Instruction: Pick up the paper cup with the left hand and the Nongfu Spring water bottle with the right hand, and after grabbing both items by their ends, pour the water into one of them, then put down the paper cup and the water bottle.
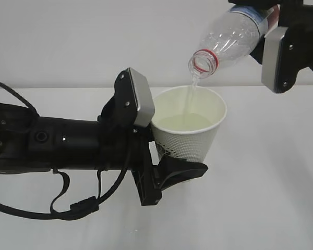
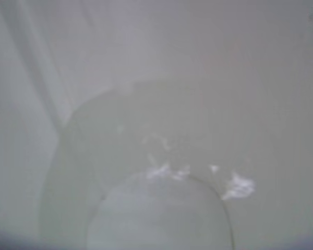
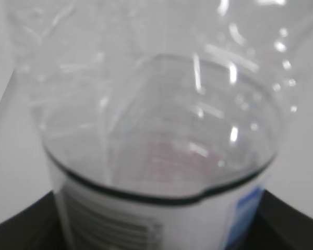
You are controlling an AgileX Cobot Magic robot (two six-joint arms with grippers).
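My left gripper [image 1: 180, 152] is shut on the white dimpled paper cup [image 1: 190, 140] and holds it upright well above the table. Its wall fills the blurred left wrist view as the cup [image 2: 156, 104]. Up at the right, my right gripper [image 1: 269, 23] is shut on the label end of the clear Nongfu Spring water bottle [image 1: 232, 36]. The bottle tilts down to the left, its red-ringed mouth over the cup's rim. A thin stream of water [image 1: 192, 88] falls into the cup, where faintly yellowish water [image 1: 185, 122] stands high. The right wrist view shows the bottle [image 3: 156, 130] close up between dark fingers [image 3: 21, 229].
A white table [image 1: 271, 182] lies under both arms, with a plain white wall behind. Loose black cables [image 1: 68, 208] hang from the left arm at the lower left. The long black left arm [image 1: 52, 143] spans the left half of the exterior view.
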